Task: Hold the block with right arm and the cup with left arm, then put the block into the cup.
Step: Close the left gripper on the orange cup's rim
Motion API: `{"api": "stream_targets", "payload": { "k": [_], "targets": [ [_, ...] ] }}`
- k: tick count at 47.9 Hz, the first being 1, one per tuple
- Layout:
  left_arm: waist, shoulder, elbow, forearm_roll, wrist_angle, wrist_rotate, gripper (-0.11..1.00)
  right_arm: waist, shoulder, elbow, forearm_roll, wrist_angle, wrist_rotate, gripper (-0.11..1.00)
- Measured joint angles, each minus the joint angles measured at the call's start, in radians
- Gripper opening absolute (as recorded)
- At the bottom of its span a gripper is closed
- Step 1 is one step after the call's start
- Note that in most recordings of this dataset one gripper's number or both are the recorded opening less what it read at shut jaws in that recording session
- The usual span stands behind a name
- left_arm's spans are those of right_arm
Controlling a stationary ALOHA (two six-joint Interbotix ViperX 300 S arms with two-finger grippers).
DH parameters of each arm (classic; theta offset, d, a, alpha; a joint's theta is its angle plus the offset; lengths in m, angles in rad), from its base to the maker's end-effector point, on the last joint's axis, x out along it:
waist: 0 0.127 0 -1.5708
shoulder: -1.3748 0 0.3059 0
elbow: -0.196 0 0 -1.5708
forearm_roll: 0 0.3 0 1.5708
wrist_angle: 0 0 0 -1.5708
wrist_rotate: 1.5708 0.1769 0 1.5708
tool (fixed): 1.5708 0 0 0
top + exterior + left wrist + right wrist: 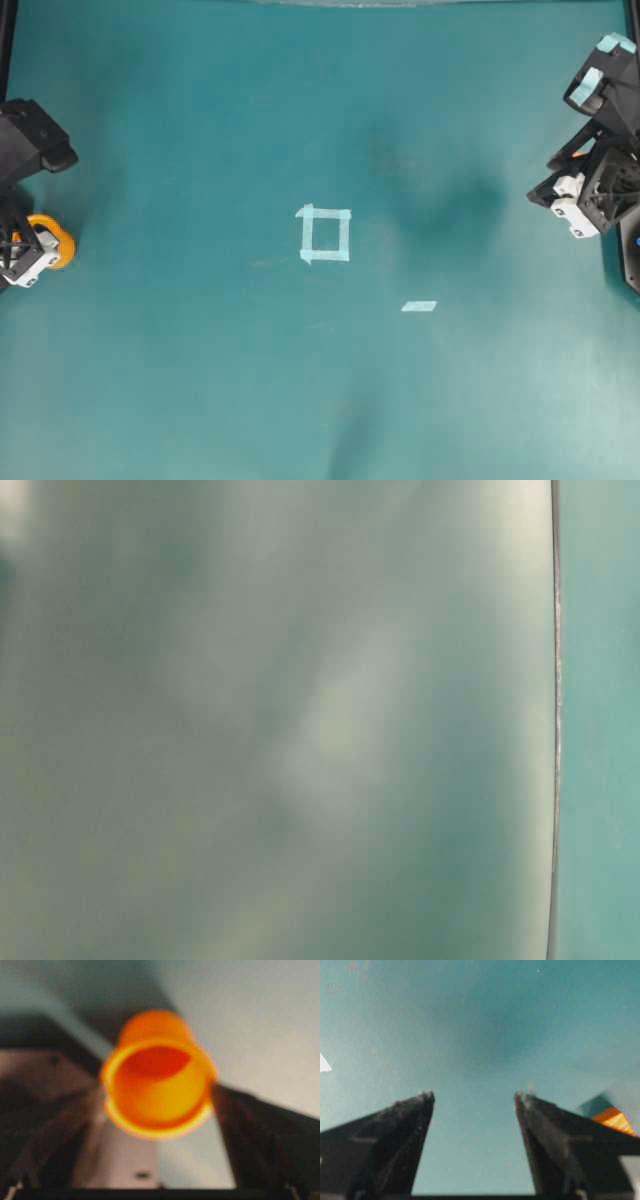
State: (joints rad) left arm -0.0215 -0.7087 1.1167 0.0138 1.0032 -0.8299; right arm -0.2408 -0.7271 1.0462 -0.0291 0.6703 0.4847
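The orange-yellow cup (159, 1085) lies between the fingers of my left gripper (159, 1092), its round mouth turned toward the wrist camera. The jaws stand wide on either side of its rim; the blur hides whether they touch it. From overhead the cup (60, 240) and left gripper (32, 252) sit at the table's far left edge. My right gripper (474, 1095) is open and empty above bare cloth, and is at the far right in the overhead view (572, 208). The block (614, 1120), a small orange piece, peeks out beyond the right finger, outside the jaws. Overhead, the arm hides most of it.
A light tape square (325, 235) marks the middle of the teal cloth (200, 380), with a short tape strip (419, 306) to its lower right. The table-level view is a blur of grey-green with a thin vertical edge (556, 720).
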Motion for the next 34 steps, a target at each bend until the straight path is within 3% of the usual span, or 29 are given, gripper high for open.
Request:
{"api": "stream_targets", "payload": {
  "k": [34],
  "targets": [
    [-0.089,0.107,-0.031,-0.006,-0.012,-0.081,0.78,-0.002,0.002,0.0,0.0,0.0,0.0,0.65]
  ]
}}
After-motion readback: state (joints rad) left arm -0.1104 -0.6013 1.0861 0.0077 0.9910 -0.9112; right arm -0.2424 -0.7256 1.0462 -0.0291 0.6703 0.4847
